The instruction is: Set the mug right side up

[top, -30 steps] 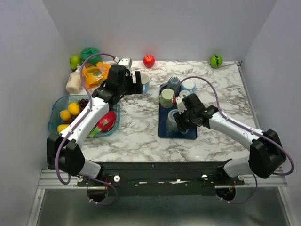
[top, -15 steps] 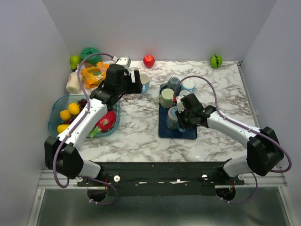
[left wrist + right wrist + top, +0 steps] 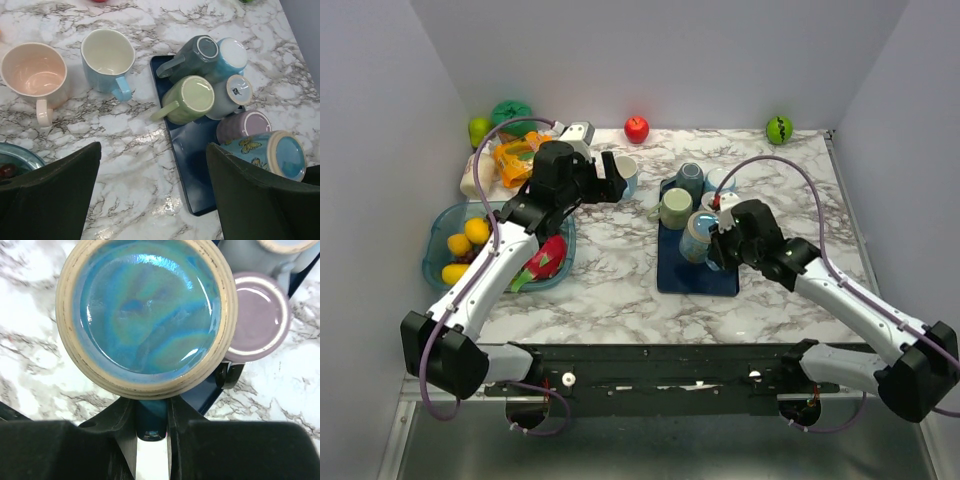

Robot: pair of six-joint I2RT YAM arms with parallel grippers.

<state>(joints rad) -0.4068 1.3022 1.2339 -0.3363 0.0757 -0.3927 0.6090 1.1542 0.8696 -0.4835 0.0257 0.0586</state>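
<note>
A blue butterfly mug (image 3: 700, 236) hangs tilted above the dark blue tray (image 3: 692, 282), its glazed base (image 3: 145, 315) facing my right wrist camera. My right gripper (image 3: 722, 246) is shut on the mug's dark blue handle (image 3: 151, 416). The mug also shows at the right edge of the left wrist view (image 3: 265, 150). Several other mugs stand upside down on the tray, among them a green one (image 3: 187, 97) and a purple one (image 3: 257, 317). My left gripper (image 3: 613, 176) is open and empty over the marble, near an upright light blue mug (image 3: 107, 55).
An upright peach mug (image 3: 32, 75) stands left of the light blue one. A fruit bowl (image 3: 440, 250), a snack bag (image 3: 520, 155) and a white bottle (image 3: 475, 180) fill the left side. A red apple (image 3: 636, 128) and a green ball (image 3: 778, 129) sit by the back wall.
My right gripper has lifted the butterfly mug off the tray and tilted it, moving back and right. My left arm has shifted slightly.
</note>
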